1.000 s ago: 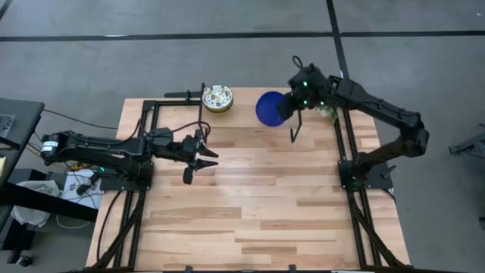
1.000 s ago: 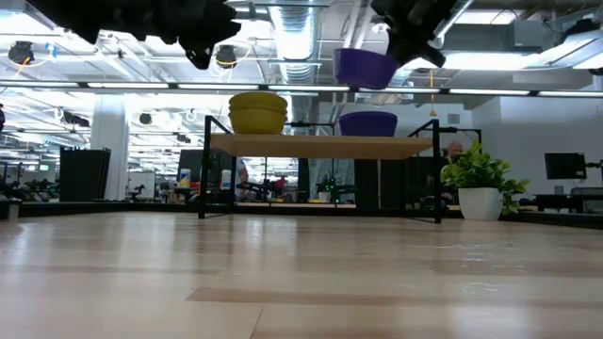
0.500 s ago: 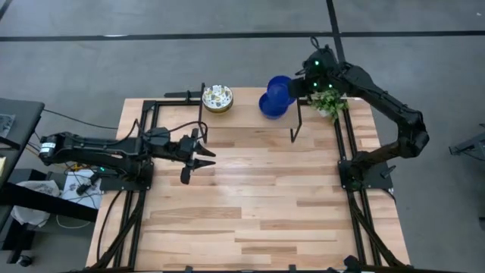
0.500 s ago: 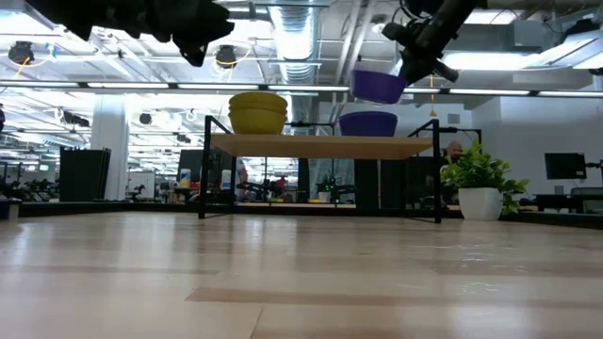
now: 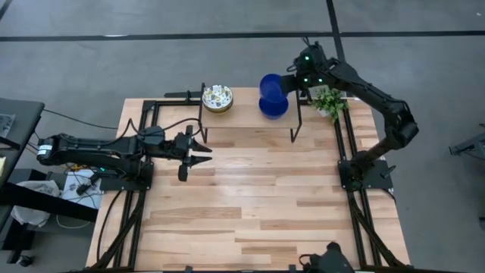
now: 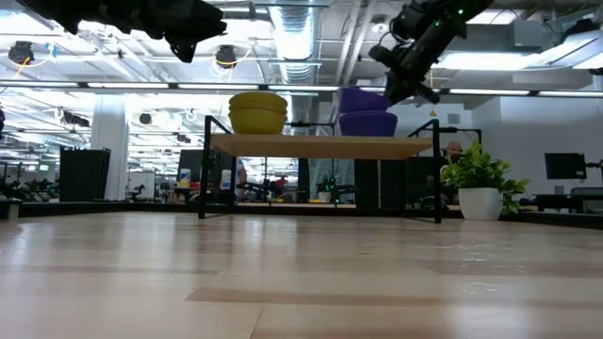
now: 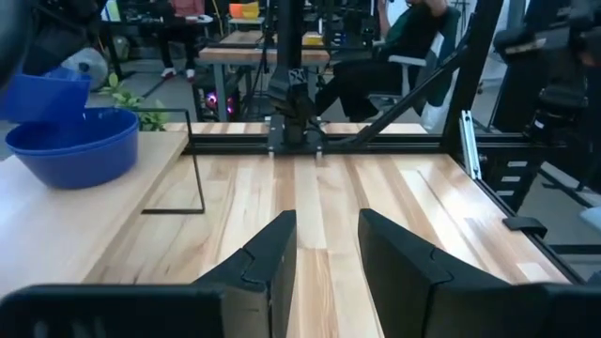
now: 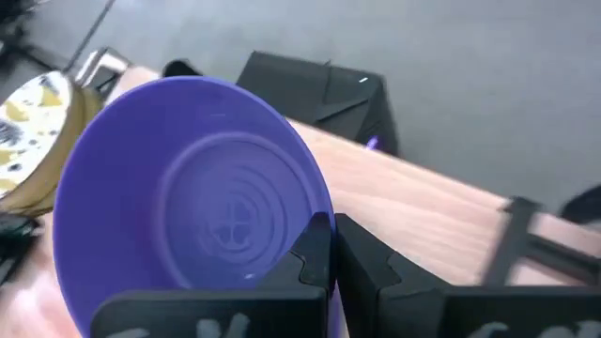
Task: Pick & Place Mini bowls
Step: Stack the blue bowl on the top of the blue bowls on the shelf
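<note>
A raised wooden shelf [image 5: 246, 117] stands at the table's far edge. On it sit a stack of floral mini bowls [image 5: 217, 98] and one blue mini bowl [image 5: 274, 108]. My right gripper [image 5: 289, 82] is shut on a second blue mini bowl [image 8: 192, 197], held just above the blue one on the shelf [image 6: 367, 123]. In the low view the held bowl [image 6: 359, 98] hangs close over it, and I cannot tell if they touch. My left gripper [image 5: 203, 155] is open and empty over the table's left half, pointing level toward the right. My right gripper pinches the blue bowl's rim [image 8: 313, 223] with one finger inside the bowl and one outside. The fingers slant down from the right and far side. The bowl is tilted, its mouth facing up and toward the gripper, above the blue bowl on the shelf.
A small potted plant [image 5: 328, 102] stands at the shelf's right end, under my right arm. The black frame rails [image 5: 345, 144] run along both table sides. The wooden table top [image 5: 258, 197] lies bare in front of the shelf.
My right gripper has carried the blue bowl toward the far edge and down, from high over the shelf's right part to just above the blue bowl on the shelf. The bowl stayed tilted in the grip.
</note>
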